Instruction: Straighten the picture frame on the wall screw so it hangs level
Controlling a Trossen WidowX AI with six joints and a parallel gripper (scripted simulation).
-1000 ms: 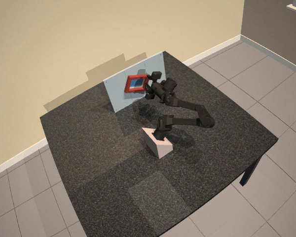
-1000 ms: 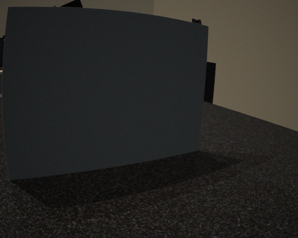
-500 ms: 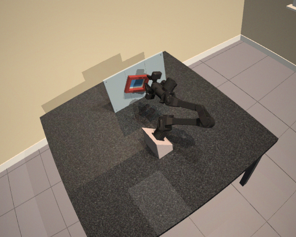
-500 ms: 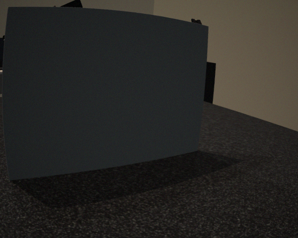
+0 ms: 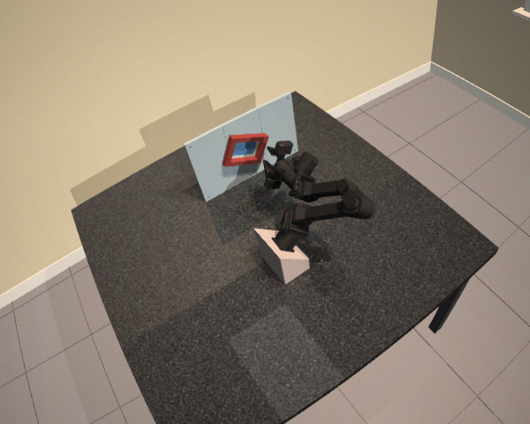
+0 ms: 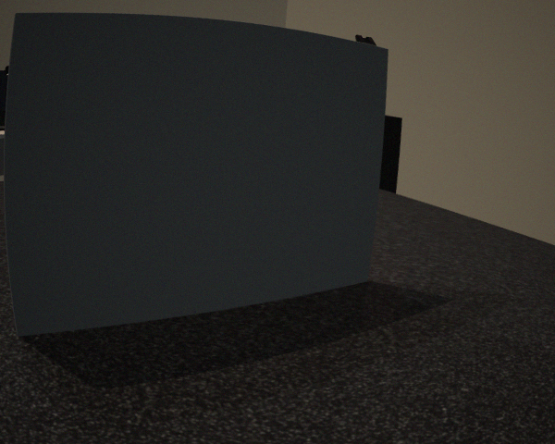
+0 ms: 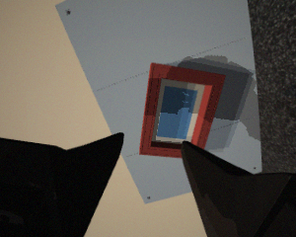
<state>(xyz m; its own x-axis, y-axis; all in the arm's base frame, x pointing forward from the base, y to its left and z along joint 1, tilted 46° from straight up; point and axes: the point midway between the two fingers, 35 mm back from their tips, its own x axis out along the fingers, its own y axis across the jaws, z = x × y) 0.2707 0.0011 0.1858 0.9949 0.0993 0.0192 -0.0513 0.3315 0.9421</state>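
Observation:
The red picture frame (image 5: 226, 156) (image 7: 146, 111) hangs on the upright pale blue board (image 5: 201, 169) (image 7: 104, 44). It is clearly crooked against the board's top edge: as seen from the front in the top view, its left side is high and its right side low. The screw and the notched strip are hidden behind it. My gripper (image 5: 268, 157) (image 7: 152, 141) is open and holds nothing. Its fingers are in front of the board, just right of the frame in the top view. In the wrist view the frame lies beyond the fingertips, with one tip overlapping its lower edge.
The arm reaches from a pinkish wedge-shaped base (image 5: 270, 255) on the dark table (image 5: 164, 283). Thin dotted lines run across the board near the frame. The exterior view shows the board's back (image 6: 191, 166), which hides the frame, and a small dark part (image 6: 364, 40) above its top edge.

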